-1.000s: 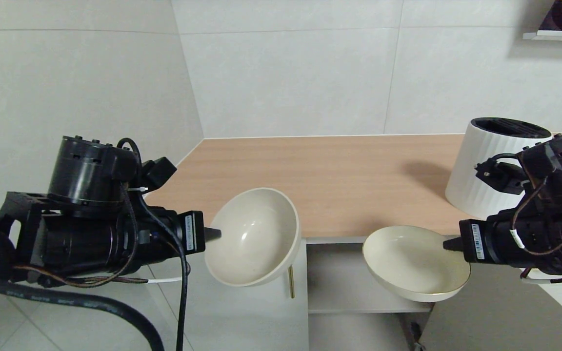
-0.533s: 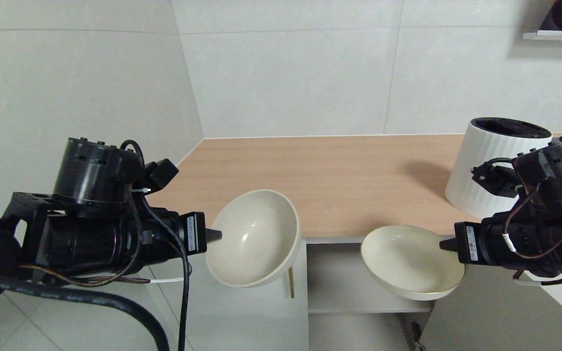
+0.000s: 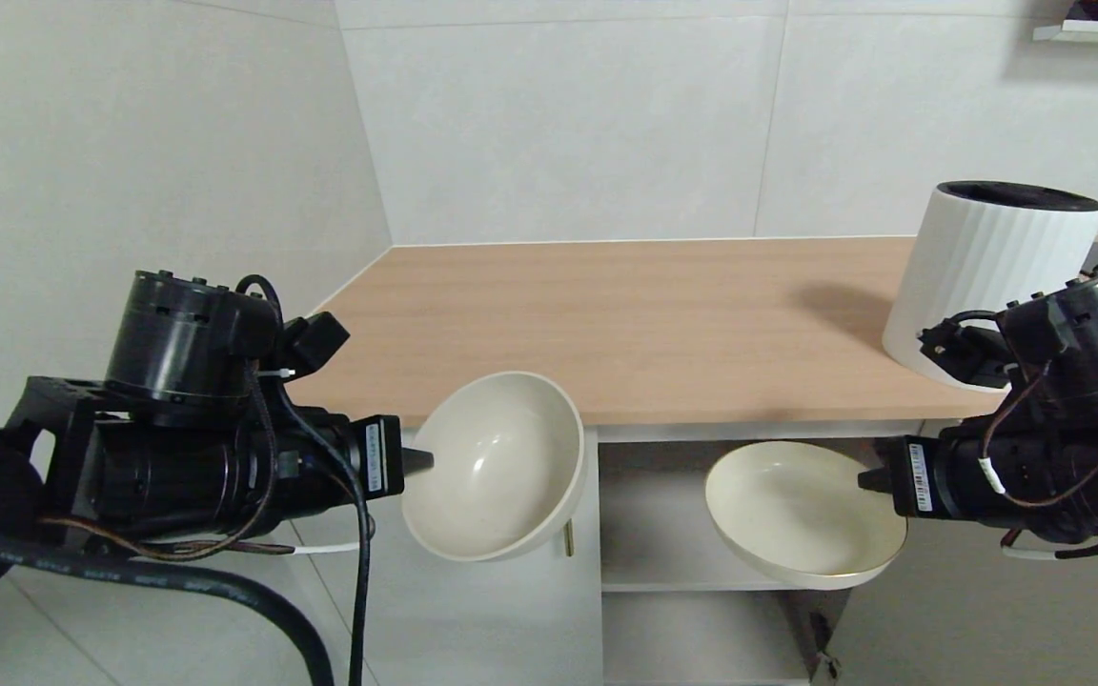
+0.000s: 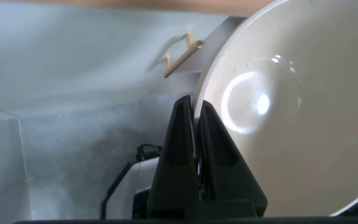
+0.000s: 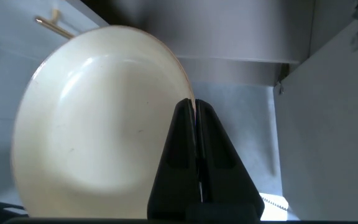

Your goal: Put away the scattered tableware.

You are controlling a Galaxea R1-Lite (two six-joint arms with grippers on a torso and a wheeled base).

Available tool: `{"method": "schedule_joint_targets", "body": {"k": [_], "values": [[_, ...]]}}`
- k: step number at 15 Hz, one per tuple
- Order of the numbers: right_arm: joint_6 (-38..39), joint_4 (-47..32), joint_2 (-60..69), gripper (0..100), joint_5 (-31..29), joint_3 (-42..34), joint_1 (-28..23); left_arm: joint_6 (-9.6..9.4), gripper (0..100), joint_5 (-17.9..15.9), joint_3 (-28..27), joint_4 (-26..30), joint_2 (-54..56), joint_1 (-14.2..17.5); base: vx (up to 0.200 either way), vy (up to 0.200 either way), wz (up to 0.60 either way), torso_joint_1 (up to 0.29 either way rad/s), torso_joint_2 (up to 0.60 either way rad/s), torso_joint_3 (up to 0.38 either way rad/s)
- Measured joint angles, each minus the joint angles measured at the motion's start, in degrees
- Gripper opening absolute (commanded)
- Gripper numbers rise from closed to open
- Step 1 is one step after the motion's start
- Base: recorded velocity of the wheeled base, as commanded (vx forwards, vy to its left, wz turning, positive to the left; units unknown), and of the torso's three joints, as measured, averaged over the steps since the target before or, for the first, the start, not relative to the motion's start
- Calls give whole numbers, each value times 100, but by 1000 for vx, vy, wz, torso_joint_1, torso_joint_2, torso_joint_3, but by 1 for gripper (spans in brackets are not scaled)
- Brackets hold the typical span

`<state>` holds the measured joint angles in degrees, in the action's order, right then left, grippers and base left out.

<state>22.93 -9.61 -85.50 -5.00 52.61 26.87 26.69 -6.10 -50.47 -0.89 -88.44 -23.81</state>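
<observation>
Your left gripper (image 3: 423, 459) is pinched tight on the rim of a deep bowl (image 3: 497, 467), held tilted just off the counter's (image 3: 625, 324) front edge. Your right gripper (image 3: 865, 476) clamps a shallow bowl (image 3: 797, 510) by its rim, below the counter, before the open shelf (image 3: 649, 524). The white stickers (image 3: 373, 457) on both grippers are too small to read.

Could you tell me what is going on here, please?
The robot is holding one piece of tableware in each arm, in front of an open cabinet under the wooden counter. The left gripper is clamped on the rim of a deep bowl, tilted on its side. The right gripper grips the rim of a shallow dish, held nearly level at the cabinet opening. Neither dish is on a shelf yet. A white ribbed container stands on the counter.
</observation>
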Motion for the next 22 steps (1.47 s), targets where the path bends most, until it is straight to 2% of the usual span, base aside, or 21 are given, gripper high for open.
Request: {"method": "schedule_joint_targets", "body": {"k": [12, 18, 22], "values": [[0, 4, -44, 0, 2, 5, 0, -6, 0, 2, -7, -6, -4, 0, 0, 0, 0, -152, 451, 295], [2, 4, -77, 0, 7, 2, 0, -6, 0, -2, -7, -6, -6, 0, 0, 0, 0, -17, 67, 43], [5, 404, -429, 0, 0, -72, 0, -2, 0, -11, 4, -6, -78, -127, 0, 0, 0, 0, 0, 0]]}}
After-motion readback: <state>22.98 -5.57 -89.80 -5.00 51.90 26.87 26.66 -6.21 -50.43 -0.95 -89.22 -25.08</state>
